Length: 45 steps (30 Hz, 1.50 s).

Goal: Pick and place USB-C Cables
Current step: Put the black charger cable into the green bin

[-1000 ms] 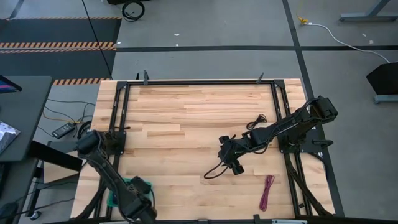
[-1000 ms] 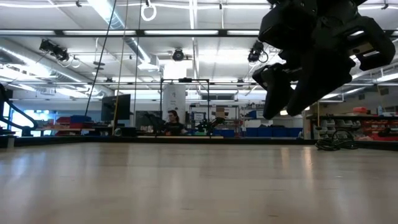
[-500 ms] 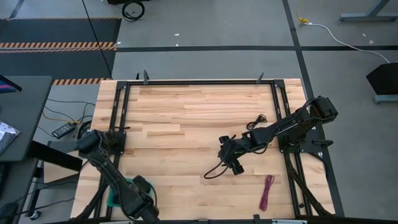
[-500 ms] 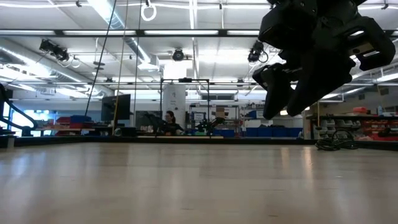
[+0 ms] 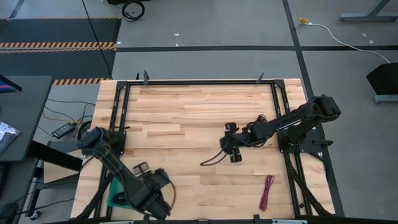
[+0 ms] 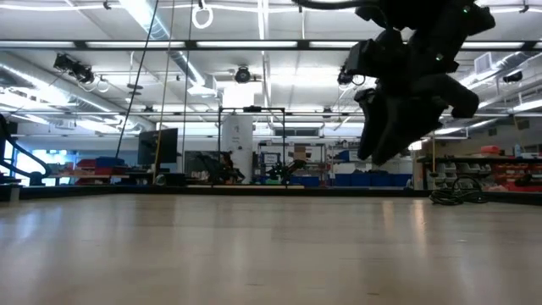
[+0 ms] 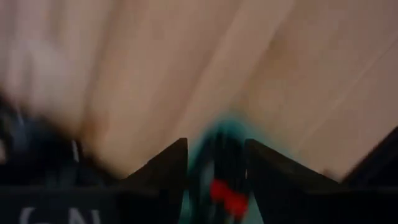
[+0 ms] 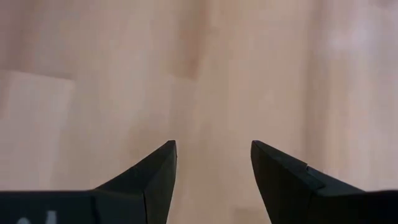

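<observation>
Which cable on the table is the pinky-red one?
The magenta-red cable, a long thin bundle lying near the table's front right edge, with nothing touching it. The other loose cable is black and lies coiled under the right forearm.

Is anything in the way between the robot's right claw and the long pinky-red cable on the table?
Nothing visible. The open right gripper hangs above bare wooden table. The thin magenta-red cable lies apart near the table's front edge, with only bare wood between.

The right gripper (image 5: 227,147) hangs over mid-table, a black cable (image 5: 212,160) coiled under the forearm. A magenta cable (image 5: 267,191) lies well apart from it.
</observation>
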Tool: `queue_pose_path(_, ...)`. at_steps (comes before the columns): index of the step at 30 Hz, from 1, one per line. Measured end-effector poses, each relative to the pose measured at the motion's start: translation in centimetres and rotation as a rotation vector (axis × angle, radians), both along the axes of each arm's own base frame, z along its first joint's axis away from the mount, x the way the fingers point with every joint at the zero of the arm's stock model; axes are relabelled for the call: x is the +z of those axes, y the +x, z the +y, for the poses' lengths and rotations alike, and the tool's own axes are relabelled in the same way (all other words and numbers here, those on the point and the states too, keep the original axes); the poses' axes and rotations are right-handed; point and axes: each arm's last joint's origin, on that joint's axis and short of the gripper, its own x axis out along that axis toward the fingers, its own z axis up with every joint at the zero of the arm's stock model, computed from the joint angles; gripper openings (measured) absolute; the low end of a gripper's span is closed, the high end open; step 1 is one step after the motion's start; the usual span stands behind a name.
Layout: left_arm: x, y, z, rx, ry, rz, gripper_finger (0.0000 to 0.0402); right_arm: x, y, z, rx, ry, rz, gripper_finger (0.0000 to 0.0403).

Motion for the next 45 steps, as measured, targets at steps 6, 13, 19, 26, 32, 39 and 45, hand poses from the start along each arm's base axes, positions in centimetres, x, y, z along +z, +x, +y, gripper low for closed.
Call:
queue_pose_path(6,2.2,3.2,0.3,-0.200,0.167,-0.382,0.0157,1.2,-1.3,-2.4,-0.202,-0.072,0.051,0.0213)
queue_pose_path(13,2.3,6.8,-0.1,-0.381,0.227,-0.619,0.0156,1.4,-3.2,-5.0,-0.423,-0.051,0.176,0.0213)
queue_pose_path(19,0.7,9.3,0.4,-0.483,0.280,-0.726,0.0156,1.3,-3.9,-5.9,-0.479,-0.055,0.232,0.0213)
queue_pose_path(26,-2.1,12.5,2.6,-0.607,0.271,-0.883,0.0156,0.9,-4.2,-5.9,-0.457,-0.007,0.269,0.0213)
queue_pose_path(32,-0.6,16.2,7.4,-0.759,0.255,-1.087,0.0156,0.4,-5.0,-5.5,-0.448,0.089,0.365,0.0213)
queue_pose_path(39,4.2,16.9,15.3,-0.843,0.201,-1.249,0.0155,0.3,-5.7,-5.1,-0.422,0.095,0.433,0.0213)
queue_pose_path(45,3.8,16.6,18.7,-0.804,0.136,-1.143,0.0155,0.3,-5.7,-5.3,-0.376,0.080,0.446,0.0213)
